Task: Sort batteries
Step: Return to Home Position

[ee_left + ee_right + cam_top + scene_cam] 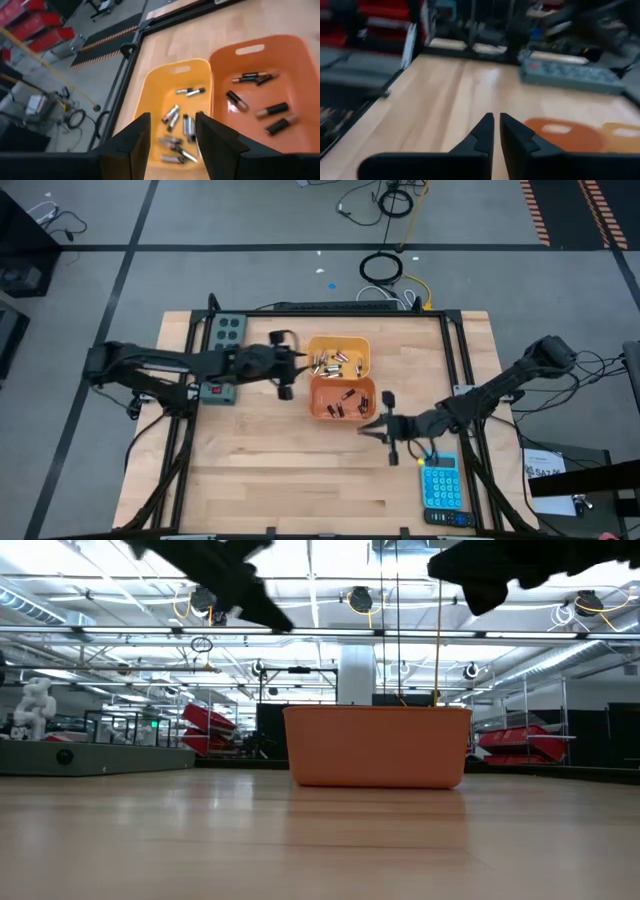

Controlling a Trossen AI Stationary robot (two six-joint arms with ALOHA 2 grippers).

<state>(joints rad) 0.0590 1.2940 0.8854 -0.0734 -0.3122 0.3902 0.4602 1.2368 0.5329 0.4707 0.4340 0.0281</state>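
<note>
Two bins stand side by side mid-table: a yellow bin [340,358] [172,107] holding several silvery batteries [175,125], and an orange bin [343,398] [260,95] [377,747] holding several dark batteries [272,110]. My left gripper [287,370] [172,140] is open and hovers at the yellow bin's left side, above its batteries. My right gripper [372,426] [496,125] is shut, with nothing showing between its fingers. It hangs above the bare table by the orange bin's near right corner.
A grey power strip [228,330] [570,75] lies at the far left, with its red button [213,390] under the left arm. A blue calculator [441,485] lies near the right front edge. Bare wood [280,470] spreads along the near side.
</note>
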